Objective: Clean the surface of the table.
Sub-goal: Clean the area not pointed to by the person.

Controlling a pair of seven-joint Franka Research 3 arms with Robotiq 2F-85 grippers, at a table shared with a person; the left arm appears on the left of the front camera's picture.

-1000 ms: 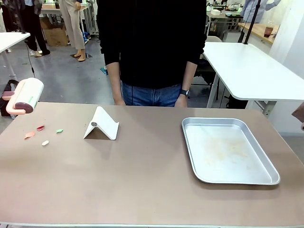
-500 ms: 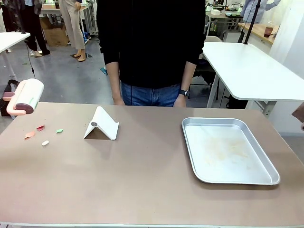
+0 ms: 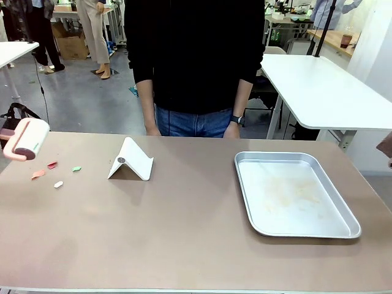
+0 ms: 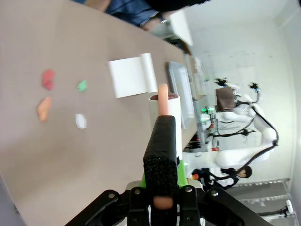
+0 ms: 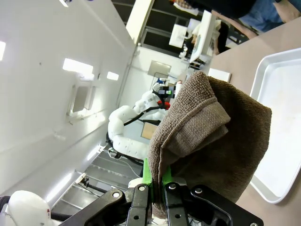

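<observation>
The table (image 3: 184, 233) is a wide tan-brown top. Near its left end lie small paper scraps: an orange one (image 3: 38, 174), a red one (image 3: 52, 165), a green one (image 3: 76, 168) and a white one (image 3: 58, 184). A lint roller (image 3: 24, 139) with a pink handle and white roll hangs just above the table's left edge, beside the scraps. In the left wrist view my left gripper (image 4: 162, 120) is shut on the roller's pink handle (image 4: 162, 96), with the scraps (image 4: 43, 108) ahead. My right gripper (image 5: 157, 181) is shut on a folded brown cloth (image 5: 211, 141), beside the tray.
A white folded stand (image 3: 130, 160) sits left of centre. A silver metal tray (image 3: 294, 193) lies on the right half. A person in a black top stands at the far edge, hands (image 3: 233, 130) down by the table. White tables stand behind.
The lint roller has dropped lower and shifted left, closer to the table top. Scraps, stand, tray and person have not moved.
</observation>
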